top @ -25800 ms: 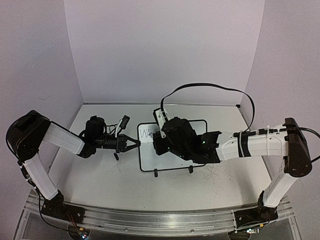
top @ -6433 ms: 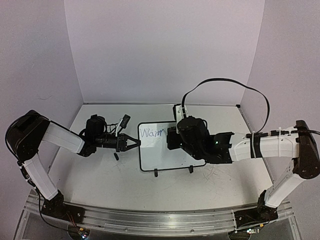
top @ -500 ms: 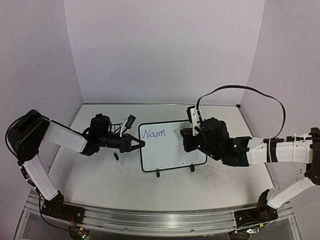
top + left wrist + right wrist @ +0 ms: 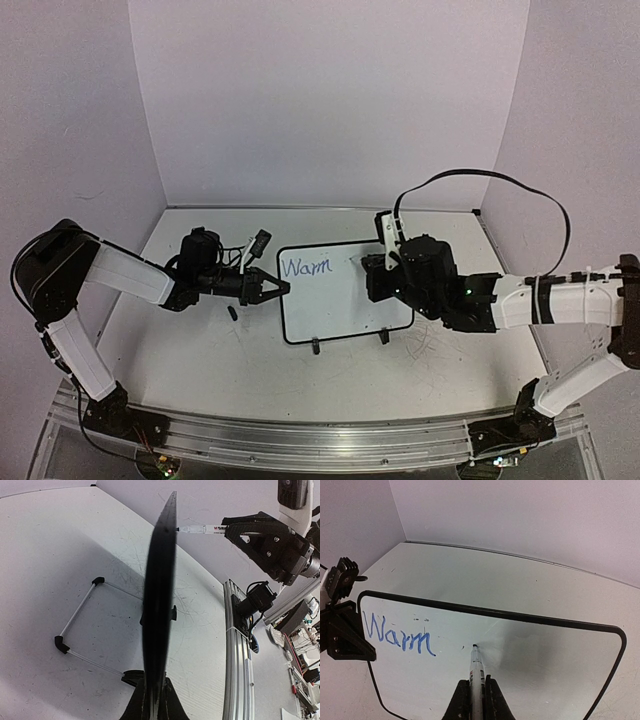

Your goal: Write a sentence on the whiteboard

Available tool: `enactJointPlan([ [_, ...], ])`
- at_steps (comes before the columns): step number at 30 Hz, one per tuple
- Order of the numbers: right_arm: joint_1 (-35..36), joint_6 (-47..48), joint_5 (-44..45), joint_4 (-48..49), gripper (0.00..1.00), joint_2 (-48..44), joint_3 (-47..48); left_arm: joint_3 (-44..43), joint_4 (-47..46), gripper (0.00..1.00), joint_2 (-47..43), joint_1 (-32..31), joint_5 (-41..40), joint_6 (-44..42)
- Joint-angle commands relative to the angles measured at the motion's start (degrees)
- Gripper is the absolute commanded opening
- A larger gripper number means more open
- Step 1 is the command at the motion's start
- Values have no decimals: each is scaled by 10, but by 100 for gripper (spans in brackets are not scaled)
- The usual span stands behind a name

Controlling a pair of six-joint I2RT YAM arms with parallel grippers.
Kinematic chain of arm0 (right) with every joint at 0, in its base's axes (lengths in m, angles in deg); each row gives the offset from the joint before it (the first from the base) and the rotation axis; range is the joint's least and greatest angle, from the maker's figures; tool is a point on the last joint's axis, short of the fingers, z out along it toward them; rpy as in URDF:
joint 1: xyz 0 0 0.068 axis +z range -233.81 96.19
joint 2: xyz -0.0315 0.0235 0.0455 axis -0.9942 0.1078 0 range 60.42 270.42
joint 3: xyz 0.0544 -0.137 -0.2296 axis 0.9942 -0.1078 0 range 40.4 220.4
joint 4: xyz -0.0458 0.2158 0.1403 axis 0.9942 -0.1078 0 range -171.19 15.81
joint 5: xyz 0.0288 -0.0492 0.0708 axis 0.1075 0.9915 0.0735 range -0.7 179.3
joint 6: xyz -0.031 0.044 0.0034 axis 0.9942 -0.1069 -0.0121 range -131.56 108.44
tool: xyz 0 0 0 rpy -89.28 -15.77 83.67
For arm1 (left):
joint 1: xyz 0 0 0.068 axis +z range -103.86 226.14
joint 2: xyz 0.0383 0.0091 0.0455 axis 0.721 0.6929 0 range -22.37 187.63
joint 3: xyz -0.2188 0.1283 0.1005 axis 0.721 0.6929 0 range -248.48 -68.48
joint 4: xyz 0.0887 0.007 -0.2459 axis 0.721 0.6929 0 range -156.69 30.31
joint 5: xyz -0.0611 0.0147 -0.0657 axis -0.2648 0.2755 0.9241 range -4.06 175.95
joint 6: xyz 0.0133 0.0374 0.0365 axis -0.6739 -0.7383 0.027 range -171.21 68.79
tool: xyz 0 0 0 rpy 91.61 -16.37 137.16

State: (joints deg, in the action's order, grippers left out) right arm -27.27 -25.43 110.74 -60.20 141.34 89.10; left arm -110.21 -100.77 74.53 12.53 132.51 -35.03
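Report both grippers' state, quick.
Left gripper: closed on the edge of the small black-framed glossy whiteboard.
Right gripper: closed on a slim white marker.

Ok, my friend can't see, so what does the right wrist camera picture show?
The right gripper holds a marker with its tip at the whiteboard, just right of the blue word "Warm". The left gripper clamps the board's left edge.
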Motion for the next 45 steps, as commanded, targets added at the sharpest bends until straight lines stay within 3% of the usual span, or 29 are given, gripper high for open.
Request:
enactJointPlan([
  [1,-2,-5,7,23,0,15,27,-11,2,0,2,-1,-21,-12],
  [45,-2,-18,-27,4,0,9,8,-16,6,0,4,-1,-19,-13],
])
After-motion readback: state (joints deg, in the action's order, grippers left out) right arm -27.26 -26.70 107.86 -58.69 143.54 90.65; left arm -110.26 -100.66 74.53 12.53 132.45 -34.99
